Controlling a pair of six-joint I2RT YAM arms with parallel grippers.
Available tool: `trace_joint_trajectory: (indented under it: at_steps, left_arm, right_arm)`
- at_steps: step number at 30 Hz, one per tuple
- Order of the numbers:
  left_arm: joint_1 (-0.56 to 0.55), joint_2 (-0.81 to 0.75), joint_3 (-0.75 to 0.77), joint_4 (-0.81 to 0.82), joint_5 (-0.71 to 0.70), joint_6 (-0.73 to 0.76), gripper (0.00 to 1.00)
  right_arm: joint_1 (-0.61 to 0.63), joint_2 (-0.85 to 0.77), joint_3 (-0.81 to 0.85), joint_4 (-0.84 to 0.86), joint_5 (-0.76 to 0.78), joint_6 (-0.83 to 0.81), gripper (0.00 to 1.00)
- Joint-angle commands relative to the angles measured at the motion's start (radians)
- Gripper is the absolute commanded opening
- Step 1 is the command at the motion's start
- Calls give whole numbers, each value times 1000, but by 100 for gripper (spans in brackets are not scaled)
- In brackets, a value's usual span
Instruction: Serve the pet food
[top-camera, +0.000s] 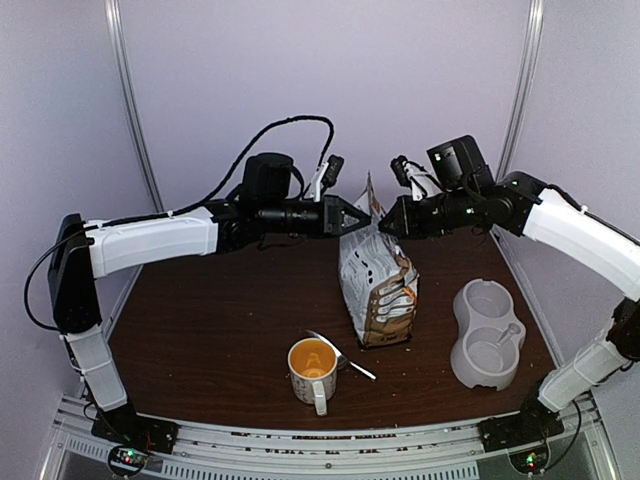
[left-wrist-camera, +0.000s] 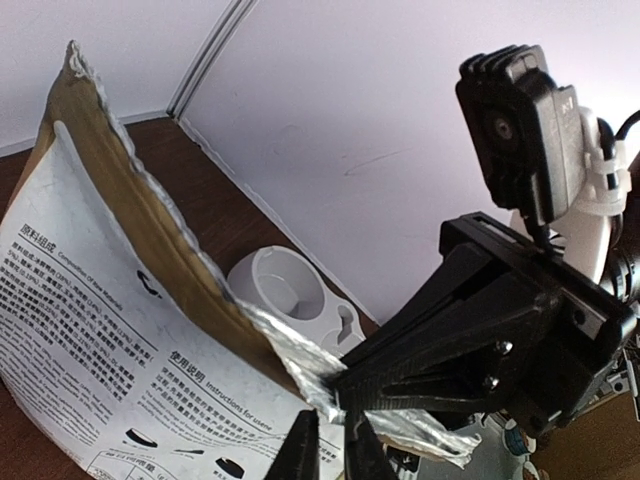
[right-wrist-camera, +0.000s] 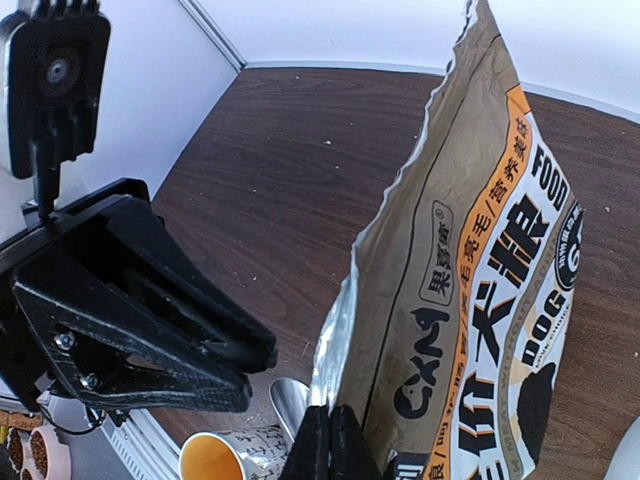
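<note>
Left gripper (top-camera: 362, 216) is slightly open and empty, and right gripper (top-camera: 384, 222) clamps the bag (top-camera: 378, 285) at its torn top. We judge this steadies it upright. We cannot see the pet food, which is presumably inside the bag. The bag stands between the mug (top-camera: 312, 368) and the double bowl (top-camera: 487, 335), which is near enough for pouring.

1. The bag (top-camera: 378, 285) of pet food stood upright near the middle of the desk (top-camera: 200, 340). It was white, tan and orange, printed with black Chinese characters and "DOG".
2. Its top was torn open, with a ragged, silver-lined edge.
3. The right hand (right-wrist-camera: 325, 440) pinched that top edge, with the left hand slightly open and empty beside it.
4. The kibble inside was hidden.
</note>
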Motion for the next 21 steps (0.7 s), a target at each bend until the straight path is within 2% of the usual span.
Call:
trace_joint_trajectory:
  at_steps: [1, 3, 6, 21]
  left_arm:
    - [18, -29, -28, 118, 7, -30, 23]
    - [19, -20, -25, 132, 20, -42, 33]
    - [19, -4, -12, 116, 24, -48, 38]
    - [19, 60, 28, 34, 30, -68, 34]
  right_arm:
    - [3, -30, -78, 90, -145, 45, 0]
    - [3, -42, -106, 137, -188, 57, 0]
    - [4, -60, -131, 176, -215, 70, 0]
    - [3, -80, -151, 187, -200, 60, 0]
